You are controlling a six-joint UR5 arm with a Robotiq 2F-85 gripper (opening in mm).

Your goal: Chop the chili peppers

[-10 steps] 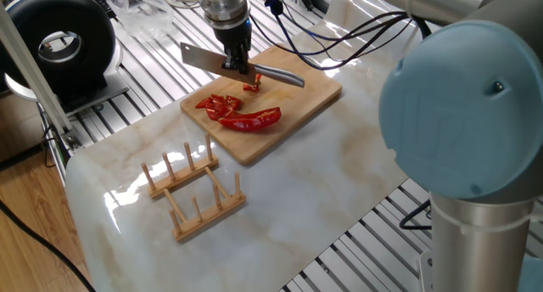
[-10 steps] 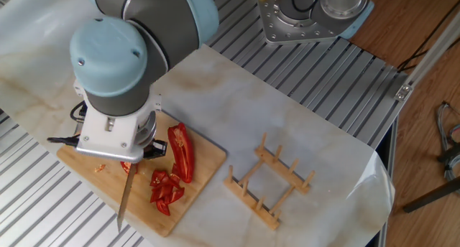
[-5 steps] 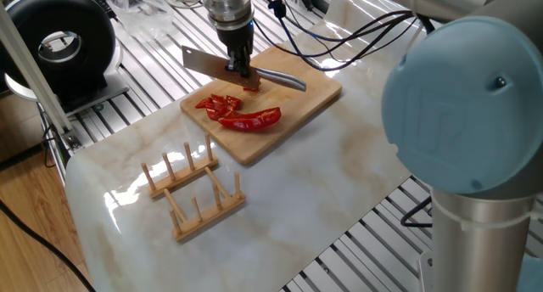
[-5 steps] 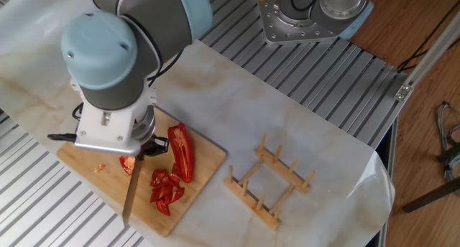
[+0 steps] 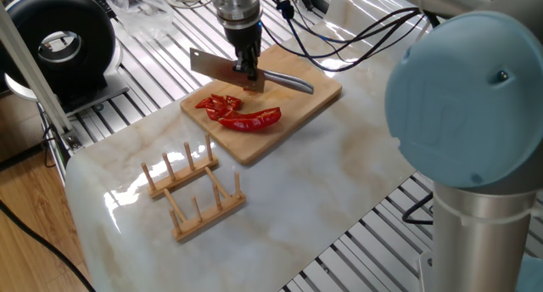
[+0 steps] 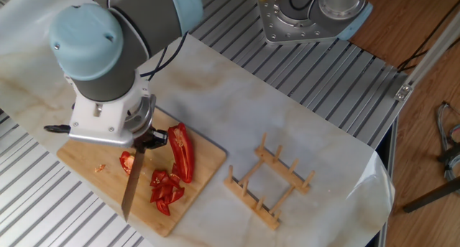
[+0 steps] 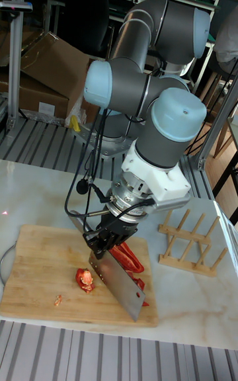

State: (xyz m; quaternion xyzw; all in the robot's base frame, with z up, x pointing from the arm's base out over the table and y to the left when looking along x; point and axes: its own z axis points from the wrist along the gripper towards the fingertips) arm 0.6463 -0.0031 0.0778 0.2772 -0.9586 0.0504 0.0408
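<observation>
A wooden cutting board (image 5: 297,101) (image 6: 86,168) (image 7: 39,268) lies on the marble table (image 5: 322,182) (image 6: 287,110) (image 7: 192,315). Everything else is told from that board. Near the board, but apart from it, sits a little wooden rack (image 5: 191,190) (image 6: 269,182) (image 7: 188,242) with pegs that stick up. It is not touching the board. Well away from the board, past the edge of the table, stands a round black machine (image 5: 59,42). In the other fixed view, a metal base plate (image 6: 313,14) sits on the ribbed metal beyond the table, far from the board. Black cables (image 5: 356,37) hang down over the far side of the board.

The big grey and blue arm (image 5: 462,97) (image 6: 108,53) (image 7: 152,96) gets in the way. In the other fixed view it hides part of the pincer (a black finger and the blade poke out from under it).

The pincer (image 5: 247,71) (image 7: 109,232) is closed tight on a big knife (image 5: 225,69) (image 6: 131,186) (image 7: 122,285), up over the board. The blade tilts down toward the wood.

The chili peppers (image 5: 237,112) (image 6: 175,168) (image 7: 129,262) lie on the board. One long red half and a pile of cut bits are just beside the blade, on the side toward the rack. One small red chunk (image 6: 127,162) (image 7: 84,279) lies alone on the other side of the blade. I cannot tell if the blade touches the wood.
</observation>
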